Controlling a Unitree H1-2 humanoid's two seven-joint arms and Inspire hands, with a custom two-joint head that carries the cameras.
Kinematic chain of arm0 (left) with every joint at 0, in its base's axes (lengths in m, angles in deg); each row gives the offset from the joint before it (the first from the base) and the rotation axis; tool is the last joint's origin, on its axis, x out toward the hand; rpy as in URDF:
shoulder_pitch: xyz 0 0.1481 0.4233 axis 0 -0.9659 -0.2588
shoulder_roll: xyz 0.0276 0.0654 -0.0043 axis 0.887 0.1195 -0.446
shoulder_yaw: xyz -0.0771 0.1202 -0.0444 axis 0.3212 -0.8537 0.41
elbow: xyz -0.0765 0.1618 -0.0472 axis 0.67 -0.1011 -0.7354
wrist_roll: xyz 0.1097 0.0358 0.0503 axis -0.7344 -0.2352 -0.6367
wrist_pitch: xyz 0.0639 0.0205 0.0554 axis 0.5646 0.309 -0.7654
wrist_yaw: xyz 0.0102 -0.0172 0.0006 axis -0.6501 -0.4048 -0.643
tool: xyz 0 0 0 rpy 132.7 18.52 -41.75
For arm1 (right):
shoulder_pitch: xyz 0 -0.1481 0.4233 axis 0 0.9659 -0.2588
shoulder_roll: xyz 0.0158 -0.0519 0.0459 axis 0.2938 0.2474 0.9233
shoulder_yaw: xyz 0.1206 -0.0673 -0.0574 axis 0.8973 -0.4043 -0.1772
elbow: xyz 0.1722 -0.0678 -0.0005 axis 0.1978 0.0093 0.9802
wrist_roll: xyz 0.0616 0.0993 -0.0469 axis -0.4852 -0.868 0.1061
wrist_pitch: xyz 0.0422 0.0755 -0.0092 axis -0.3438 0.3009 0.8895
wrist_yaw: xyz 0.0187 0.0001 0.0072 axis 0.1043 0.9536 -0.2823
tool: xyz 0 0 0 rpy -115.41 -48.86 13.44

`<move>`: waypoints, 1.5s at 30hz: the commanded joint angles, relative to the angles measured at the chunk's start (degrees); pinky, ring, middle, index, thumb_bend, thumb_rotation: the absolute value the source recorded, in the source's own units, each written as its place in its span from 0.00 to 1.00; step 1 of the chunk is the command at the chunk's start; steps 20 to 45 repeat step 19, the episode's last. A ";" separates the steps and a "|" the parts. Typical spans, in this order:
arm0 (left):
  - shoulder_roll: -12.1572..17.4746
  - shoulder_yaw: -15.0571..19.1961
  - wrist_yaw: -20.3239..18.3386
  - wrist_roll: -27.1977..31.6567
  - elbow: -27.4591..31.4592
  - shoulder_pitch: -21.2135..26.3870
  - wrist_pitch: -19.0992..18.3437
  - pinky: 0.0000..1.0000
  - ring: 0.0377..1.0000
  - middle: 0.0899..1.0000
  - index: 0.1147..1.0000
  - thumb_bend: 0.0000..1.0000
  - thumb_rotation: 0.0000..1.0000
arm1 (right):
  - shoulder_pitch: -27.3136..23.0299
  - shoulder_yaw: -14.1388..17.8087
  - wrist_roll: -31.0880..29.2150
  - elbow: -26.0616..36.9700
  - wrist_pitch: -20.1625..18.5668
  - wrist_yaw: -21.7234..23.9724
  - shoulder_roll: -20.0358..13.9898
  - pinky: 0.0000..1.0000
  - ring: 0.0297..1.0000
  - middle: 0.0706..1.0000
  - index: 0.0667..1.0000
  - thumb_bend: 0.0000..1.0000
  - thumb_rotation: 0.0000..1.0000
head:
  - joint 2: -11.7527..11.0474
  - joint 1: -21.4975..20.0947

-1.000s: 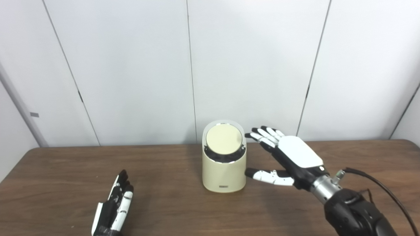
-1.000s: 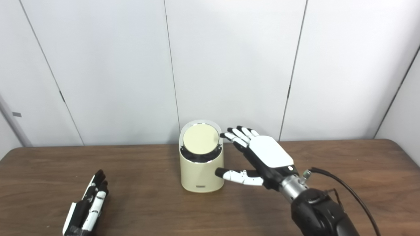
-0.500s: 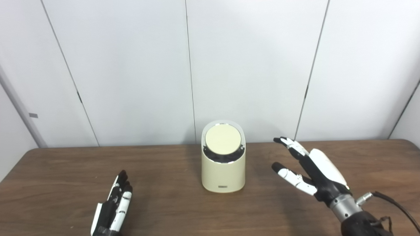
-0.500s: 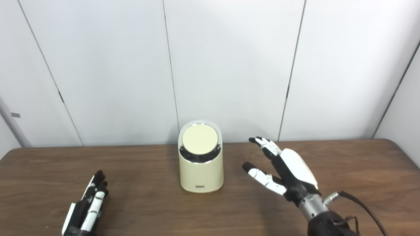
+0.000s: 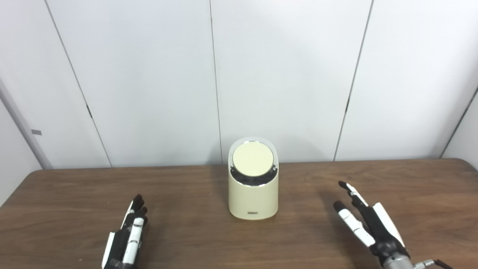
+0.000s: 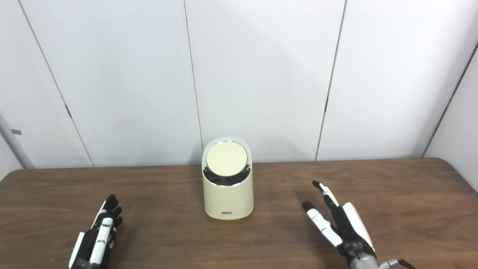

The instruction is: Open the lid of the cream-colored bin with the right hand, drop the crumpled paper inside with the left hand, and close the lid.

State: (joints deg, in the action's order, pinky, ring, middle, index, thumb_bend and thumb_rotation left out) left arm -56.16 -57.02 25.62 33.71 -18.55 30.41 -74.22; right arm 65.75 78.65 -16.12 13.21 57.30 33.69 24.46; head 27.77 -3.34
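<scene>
The cream-colored bin [image 5: 253, 194] stands upright in the middle of the wooden table [image 5: 186, 224], its round slanted lid [image 5: 253, 159] shut. No crumpled paper is visible. My left hand [image 5: 126, 236] hovers at the front left, fingers extended and empty. My right hand [image 5: 368, 224] is at the front right, well apart from the bin, fingers extended and apart, holding nothing. The bin [image 6: 227, 190], left hand [image 6: 97, 237] and right hand [image 6: 340, 224] also show in the right eye view.
White wall panels [image 5: 283, 74] rise directly behind the table's far edge. The table's rounded right corner [image 5: 465, 164] is at the far right.
My right hand has drawn back from beside the bin's lid, down and to the right toward the table's front edge. The bin and left hand have not moved.
</scene>
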 commanded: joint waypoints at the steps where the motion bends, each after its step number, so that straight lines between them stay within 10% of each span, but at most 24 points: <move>1: -0.76 -0.09 -0.16 0.68 -0.39 -1.62 0.15 1.00 0.99 1.00 1.00 0.38 0.86 | -1.71 1.51 -5.25 -0.15 2.81 -0.93 0.72 0.93 0.96 0.97 0.95 0.58 1.00 | 0.32 -0.04; 18: -0.93 0.79 -0.97 2.70 -0.68 -2.74 2.59 1.00 1.00 1.00 1.00 0.43 1.00 | -0.07 6.10 -27.85 -2.15 4.91 -0.17 5.76 1.00 1.00 1.00 0.98 0.47 1.00 | 1.91 0.00; 45: -0.96 0.82 -0.94 2.56 -0.77 -2.75 2.76 1.00 0.99 1.00 1.00 0.43 1.00 | 0.11 6.15 -28.33 -1.96 4.86 -0.27 5.95 1.00 1.00 1.00 0.98 0.47 1.00 | 1.87 0.02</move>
